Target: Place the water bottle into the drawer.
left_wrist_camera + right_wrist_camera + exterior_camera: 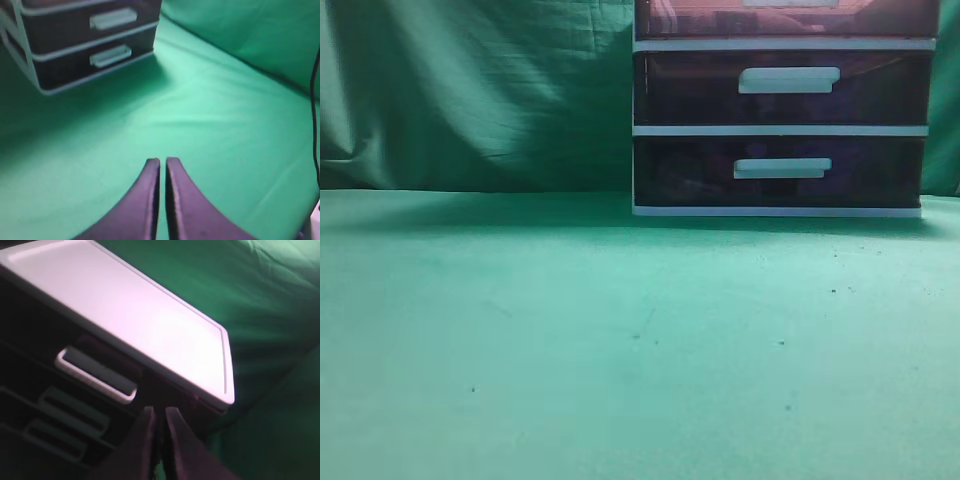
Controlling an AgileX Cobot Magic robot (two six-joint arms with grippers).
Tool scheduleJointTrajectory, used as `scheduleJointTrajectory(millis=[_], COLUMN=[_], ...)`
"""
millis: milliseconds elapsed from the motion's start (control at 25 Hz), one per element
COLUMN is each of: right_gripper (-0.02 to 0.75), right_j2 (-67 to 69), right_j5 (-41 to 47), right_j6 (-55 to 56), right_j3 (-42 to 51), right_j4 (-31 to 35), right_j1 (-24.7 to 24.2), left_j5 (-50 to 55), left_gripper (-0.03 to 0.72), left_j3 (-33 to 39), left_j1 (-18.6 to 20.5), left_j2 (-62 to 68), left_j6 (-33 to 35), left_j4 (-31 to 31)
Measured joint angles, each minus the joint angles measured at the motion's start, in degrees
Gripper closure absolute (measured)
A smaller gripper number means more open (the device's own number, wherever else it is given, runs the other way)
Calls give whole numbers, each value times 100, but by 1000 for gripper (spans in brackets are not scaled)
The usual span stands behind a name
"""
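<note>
The drawer is the topmost one of the white-framed cabinet, cut off by the top edge of the exterior view. In the right wrist view the drawer sits pushed in under the cabinet's white top, with its white bar handle at the left. My right gripper is shut and empty, its tips close to the drawer front just right of the handle. My left gripper is shut and empty above the green table. No water bottle shows clearly. Pale shapes behind the drawer front are too blurred to name.
Two alike dark drawers lie beneath the top one; they also show in the left wrist view. The green cloth table stretches in front, with a green backdrop behind. A black cable hangs at the right.
</note>
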Motion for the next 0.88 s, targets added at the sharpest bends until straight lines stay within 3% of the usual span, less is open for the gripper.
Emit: scheduleJointTrajectory(millis=[120, 360, 600, 880], right_gripper=[738, 738, 738, 738], right_j2=[-428, -1393, -2303, -3577], right_j5=[1023, 2424, 2837, 2283], right_j6=[-339, -967, -2596, -3052], right_j3=[4, 4, 203, 1452], right_j4=[425, 2688, 5172, 6362], right_j1=[716, 1687, 1894, 1894], left_j5=[124, 637, 684, 565], left_gripper=[688, 688, 688, 688], left_j3=[0, 128, 1103, 2199], left_j1=[0, 0, 0, 0], left_j2=[-495, -1580, -2925, -4319], left_j6=[289, 858, 956, 978], left_j4=[-32, -231, -394, -249])
